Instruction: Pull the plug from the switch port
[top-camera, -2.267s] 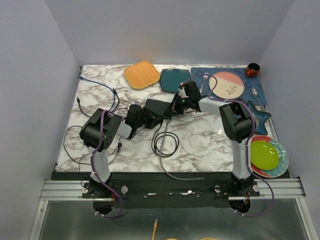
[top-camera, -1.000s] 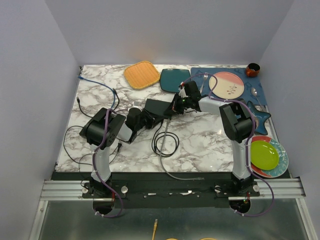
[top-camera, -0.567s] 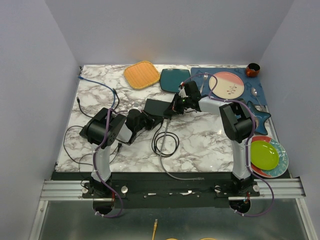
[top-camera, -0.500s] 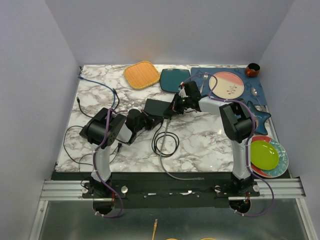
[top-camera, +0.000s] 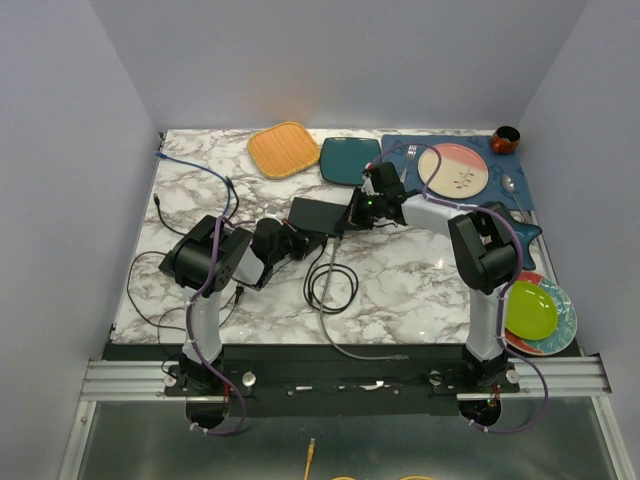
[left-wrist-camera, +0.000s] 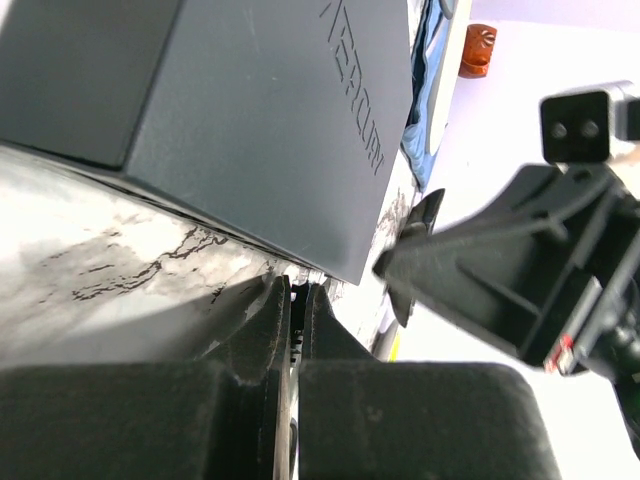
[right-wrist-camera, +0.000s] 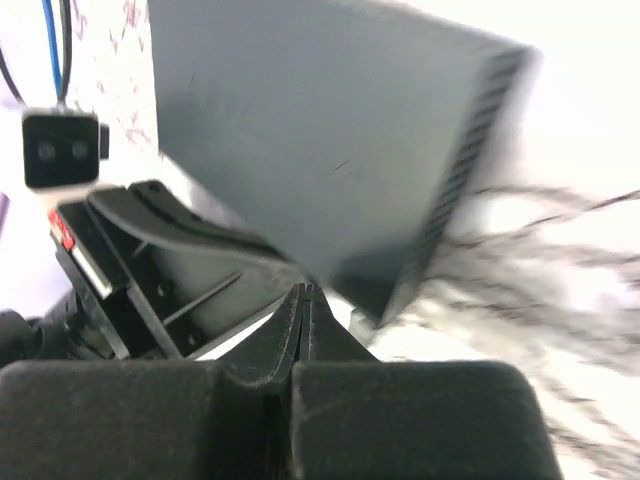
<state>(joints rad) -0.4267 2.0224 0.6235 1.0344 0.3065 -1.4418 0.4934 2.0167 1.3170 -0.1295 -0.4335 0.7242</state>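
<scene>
The switch (top-camera: 316, 213), a flat matte-black box, lies on the marble table mid-centre. It fills the left wrist view (left-wrist-camera: 250, 120) and the right wrist view (right-wrist-camera: 330, 130). My left gripper (top-camera: 297, 238) sits at its near-left edge. In the left wrist view the left gripper (left-wrist-camera: 297, 292) is closed to a thin gap on a small dark ridged piece that looks like the plug (left-wrist-camera: 295, 335). My right gripper (top-camera: 349, 219) is at the switch's right edge, and in its own view the right gripper (right-wrist-camera: 305, 292) is fully shut and empty. A black cable (top-camera: 330, 285) loops in front of the switch.
A teal square plate (top-camera: 349, 160) and an orange mat (top-camera: 284, 149) lie behind the switch. A pink plate (top-camera: 455, 170) on a blue placemat, a red cup (top-camera: 506, 139) and a green plate (top-camera: 528, 310) are to the right. Blue (top-camera: 190, 162) and black (top-camera: 150, 290) cables lie to the left.
The switch has shifted and turned slightly on the table. My left gripper stayed in place. My right arm's elbow swung to the right.
</scene>
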